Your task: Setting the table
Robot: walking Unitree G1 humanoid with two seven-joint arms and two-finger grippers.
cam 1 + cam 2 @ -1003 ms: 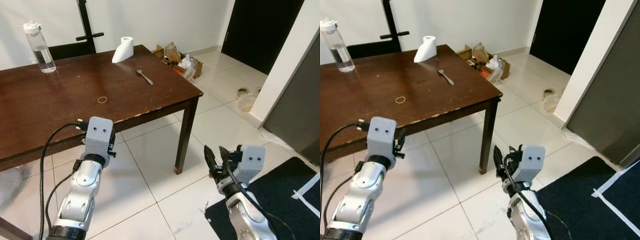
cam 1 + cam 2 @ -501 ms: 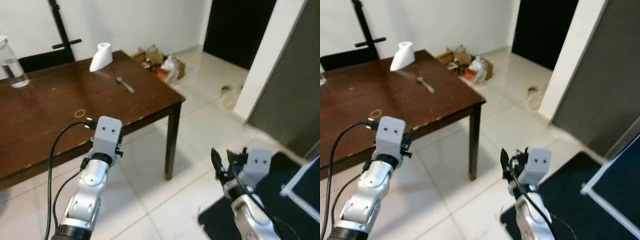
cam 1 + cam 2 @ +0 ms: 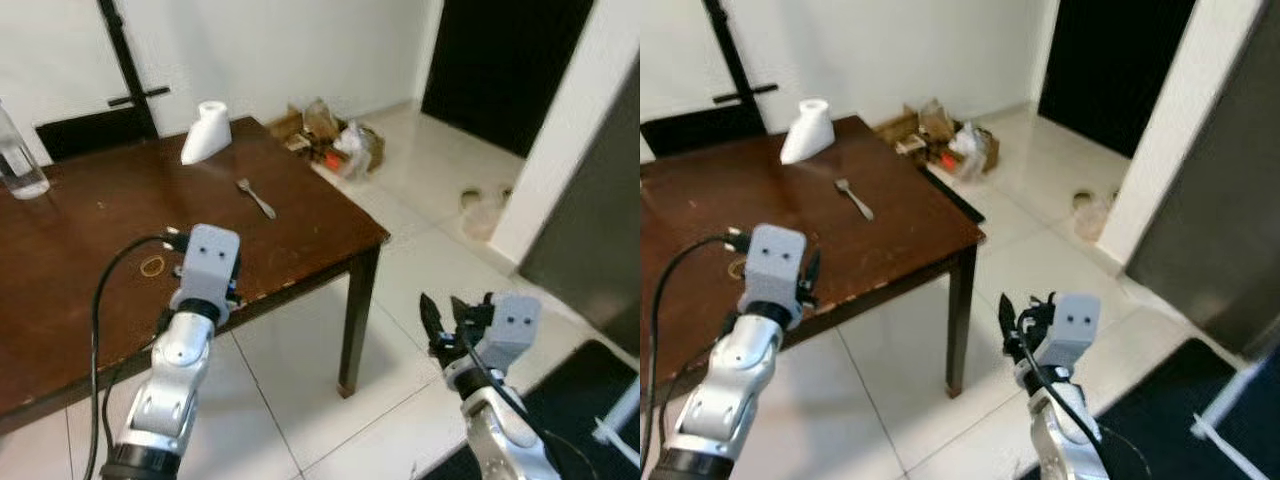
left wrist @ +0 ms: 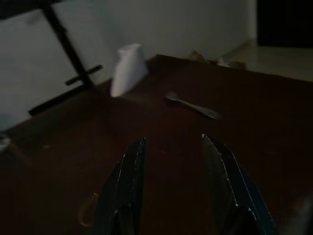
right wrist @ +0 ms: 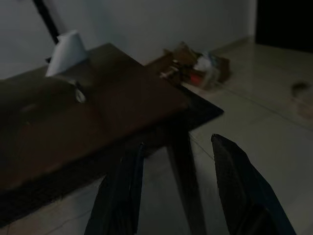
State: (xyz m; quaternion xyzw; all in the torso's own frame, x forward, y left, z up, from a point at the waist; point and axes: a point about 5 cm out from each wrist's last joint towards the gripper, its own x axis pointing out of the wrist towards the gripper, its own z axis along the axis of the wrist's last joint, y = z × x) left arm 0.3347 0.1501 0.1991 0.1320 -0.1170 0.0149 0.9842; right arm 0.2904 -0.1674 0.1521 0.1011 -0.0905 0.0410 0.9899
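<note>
A dark brown wooden table [image 3: 90, 225] stands ahead on my left. A metal fork [image 3: 257, 197] lies on it towards the far right corner, with a white paper roll [image 3: 206, 132] behind it. A clear water bottle [image 3: 15, 160] stands at the far left. My left gripper [image 4: 173, 142] is open and empty, held low over the table's near edge and pointing at the fork [image 4: 191, 106] and roll [image 4: 128, 69]. My right gripper [image 3: 445, 318] is open and empty, over the floor to the right of the table leg.
A small rubber ring [image 3: 152, 265] lies on the table beside my left wrist. Boxes and bags [image 3: 330, 135] clutter the floor past the table's far corner. A dark doorway [image 3: 500, 60] is at back right, a black mat [image 3: 600, 400] at lower right.
The whole view has swung and shifted as the camera moved. My left gripper now sits over the table's near edge rather than below it. Both grippers stay open.
</note>
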